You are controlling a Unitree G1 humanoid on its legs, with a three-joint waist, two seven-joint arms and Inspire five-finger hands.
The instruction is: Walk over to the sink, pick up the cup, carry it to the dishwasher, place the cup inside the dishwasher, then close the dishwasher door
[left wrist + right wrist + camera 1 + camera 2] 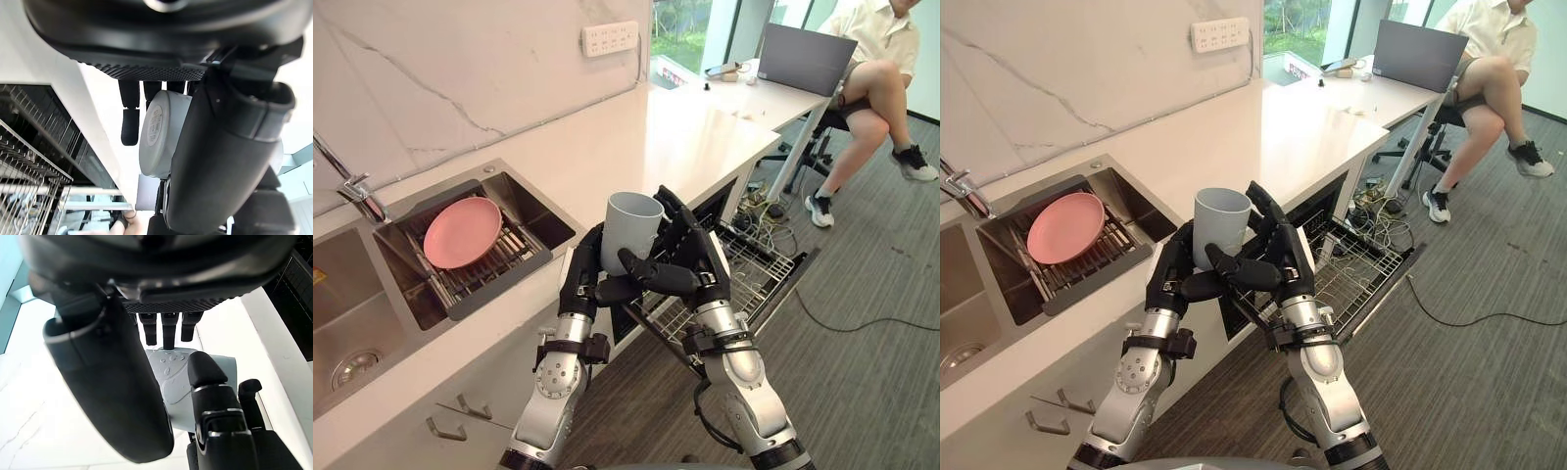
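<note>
Head stereo pair looks down on counter (685, 137) — wrist cams v. close, both share cup (159, 132).

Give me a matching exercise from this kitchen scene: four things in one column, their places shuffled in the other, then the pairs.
Things
1. cup
2. pink plate
3. laptop
4. socket strip

Places
a. on the marble wall
b. on the white desk by the seated person
c. gripped by the left hand with the right hand closing around it
d. on the rack in the sink

Pairs: 1-c, 2-d, 3-b, 4-a
</note>
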